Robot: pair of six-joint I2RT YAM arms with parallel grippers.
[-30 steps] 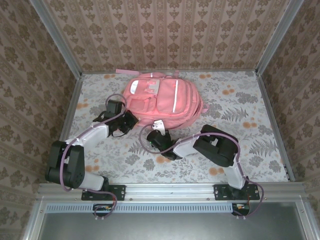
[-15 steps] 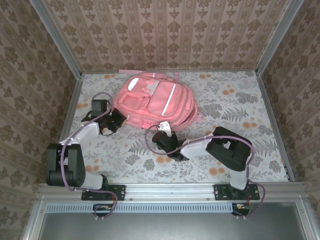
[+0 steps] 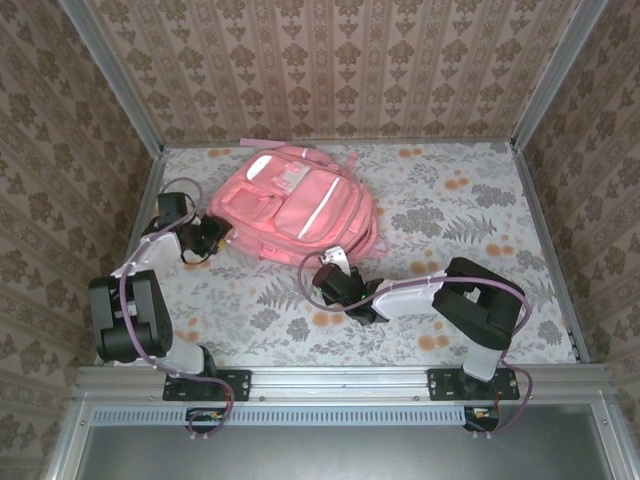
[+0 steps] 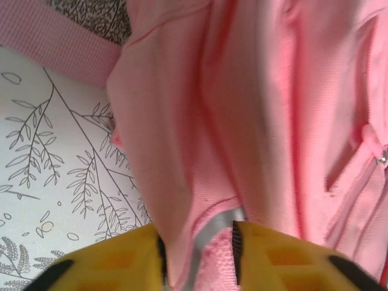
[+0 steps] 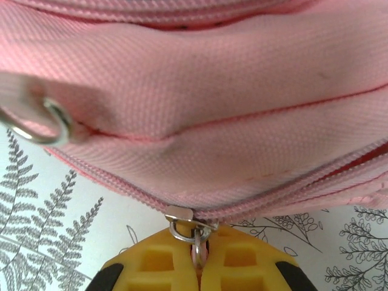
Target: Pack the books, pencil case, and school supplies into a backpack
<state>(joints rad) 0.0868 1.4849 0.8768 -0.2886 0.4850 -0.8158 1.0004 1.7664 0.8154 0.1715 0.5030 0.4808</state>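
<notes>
The pink backpack [image 3: 295,205] lies face up left of the table [image 3: 470,300] centre, near its far edge. Its top points to the far-left corner. A fern-and-orange-flower cloth covers the table, and the walls [image 3: 340,70] carry brown damask paper. The left gripper [image 4: 197,242] stands parted around a fabric fold. The right gripper [image 5: 199,254] is pinched tight on a zipper pull [image 5: 193,233].

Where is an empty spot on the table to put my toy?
Biggest bare patch of table: on the right, between the backpack and the right wall. A smaller one lies in front, between the left arm and the right arm. Crowded: the backpack's near edge, where the left gripper and right gripper meet it.
</notes>
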